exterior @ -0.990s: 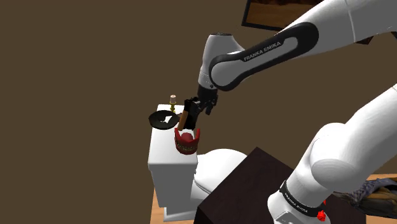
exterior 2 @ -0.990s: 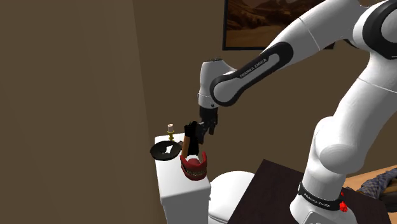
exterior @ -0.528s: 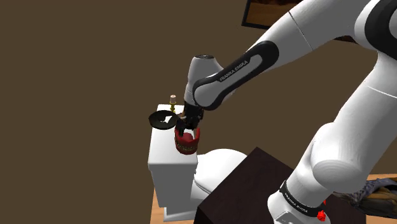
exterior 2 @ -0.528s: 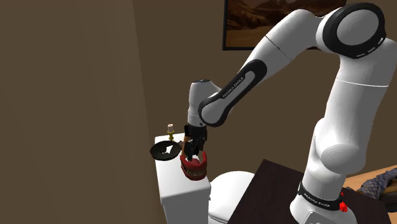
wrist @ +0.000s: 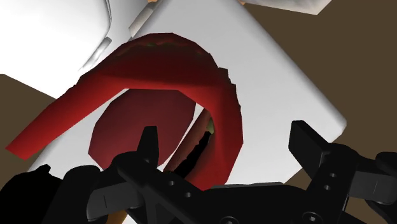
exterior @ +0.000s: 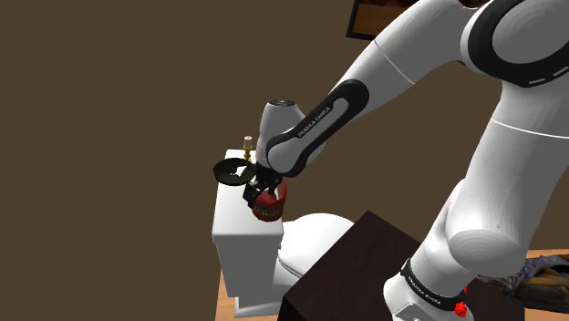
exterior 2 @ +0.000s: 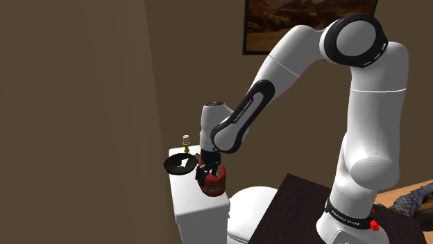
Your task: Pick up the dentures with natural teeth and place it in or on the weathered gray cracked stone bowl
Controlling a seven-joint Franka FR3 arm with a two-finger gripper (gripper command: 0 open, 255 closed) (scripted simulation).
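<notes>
Down onto the dentures point(exterior: 270, 209) is where the gripper point(exterior: 258, 188) has come over the last second. The arm's forearm has swung lower and nearer the wall, and the hand that hung above the red gums is now right at them.

The dentures sit on the white toilet tank lid point(exterior: 239, 202), at the end toward the shoulder view's right and close to its front edge. They are red, with the arch open upward. In the wrist view the fingers stand well apart. One black fingertip point(wrist: 148, 141) is inside the arch of the dentures point(wrist: 159, 57), the other is outside it over the bare lid point(wrist: 280, 83), and the gum wall lies between them, not clasped.

A dark bowl point(exterior: 222, 170) rests at the lid's opposite end, toward the shoulder view's left, near the dentures but apart from them. Behind the bowl, at the back edge by the brown wall, stands a small pale-topped object point(exterior: 247, 141).

From the second exterior view the gripper point(exterior 2: 208, 170) covers the top of the dentures point(exterior 2: 215, 184), and the bowl point(exterior 2: 172, 165) lies just beside them.
</notes>
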